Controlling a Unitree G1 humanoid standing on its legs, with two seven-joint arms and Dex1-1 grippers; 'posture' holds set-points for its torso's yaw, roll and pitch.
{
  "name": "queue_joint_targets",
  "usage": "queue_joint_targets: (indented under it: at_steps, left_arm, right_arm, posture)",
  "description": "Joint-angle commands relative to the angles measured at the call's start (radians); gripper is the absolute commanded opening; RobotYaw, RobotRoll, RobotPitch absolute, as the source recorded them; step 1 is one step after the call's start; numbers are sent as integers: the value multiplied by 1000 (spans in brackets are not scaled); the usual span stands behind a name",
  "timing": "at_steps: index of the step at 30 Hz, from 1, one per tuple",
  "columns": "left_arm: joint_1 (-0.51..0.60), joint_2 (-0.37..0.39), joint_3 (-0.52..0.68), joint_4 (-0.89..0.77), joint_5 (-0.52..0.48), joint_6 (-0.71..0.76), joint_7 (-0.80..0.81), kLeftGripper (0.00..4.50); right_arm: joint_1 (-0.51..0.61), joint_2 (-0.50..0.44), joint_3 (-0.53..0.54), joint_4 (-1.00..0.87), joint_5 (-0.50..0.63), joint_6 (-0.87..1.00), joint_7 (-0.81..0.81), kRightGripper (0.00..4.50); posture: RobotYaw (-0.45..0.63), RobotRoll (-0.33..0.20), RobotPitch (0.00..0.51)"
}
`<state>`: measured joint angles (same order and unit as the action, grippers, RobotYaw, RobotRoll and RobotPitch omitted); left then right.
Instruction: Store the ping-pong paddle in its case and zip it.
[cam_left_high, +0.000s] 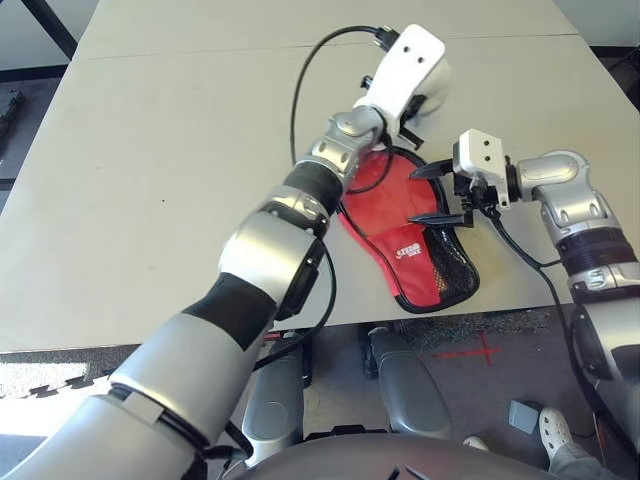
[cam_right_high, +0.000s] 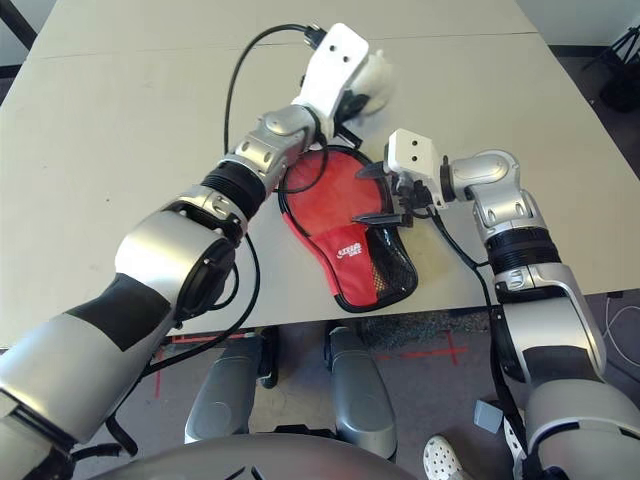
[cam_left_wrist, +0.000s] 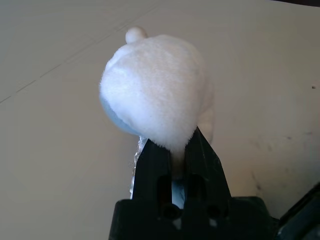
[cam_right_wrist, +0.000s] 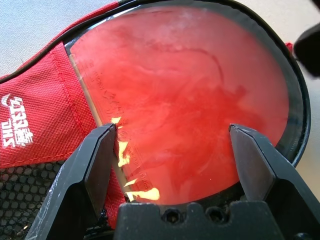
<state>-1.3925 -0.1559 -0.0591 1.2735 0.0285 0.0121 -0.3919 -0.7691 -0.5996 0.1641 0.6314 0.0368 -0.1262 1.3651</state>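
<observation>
The ping-pong paddle (cam_right_wrist: 190, 100) lies inside the open case (cam_left_high: 400, 245).

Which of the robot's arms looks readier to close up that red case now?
Probably the left: its gripper is shut on the fluffy ball above the case. The right gripper hangs open over the paddle.
</observation>
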Motion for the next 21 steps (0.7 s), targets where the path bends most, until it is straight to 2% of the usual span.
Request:
queue_joint_targets:
  at_steps: [1,3,8,15,17,21]
  left_arm:
    - [5,-73,-39,2,33,23,-91,19]
    - [9,-75,-42,-1,35,29,-103,19]
    - [13,-65,-54,-9,42,21,-138,1744]
    - [-13,-2,-36,-20,38,15,-169,4491]
    - [-17,11,-32,-21,37,13,-169,4491]
    - [-27,102,-21,-28,42,5,-187,4491]
  right_arm:
    - [79,9,77,45,-63,28,5,4500]
    - [79,11,77,45,-63,29,1,4500]
    - [80,11,76,47,-63,28,-5,4500]
    - [80,17,77,56,-66,20,-16,4500]
    - [79,18,78,60,-67,17,-17,4500]
    - [73,19,79,71,-70,10,-16,4500]
  posture:
    - [-63,0,274]
    - [-67,0,274]
    - [-62,0,271]
    - [-52,0,267]
    - [-44,0,265]
    - [-28,0,264]
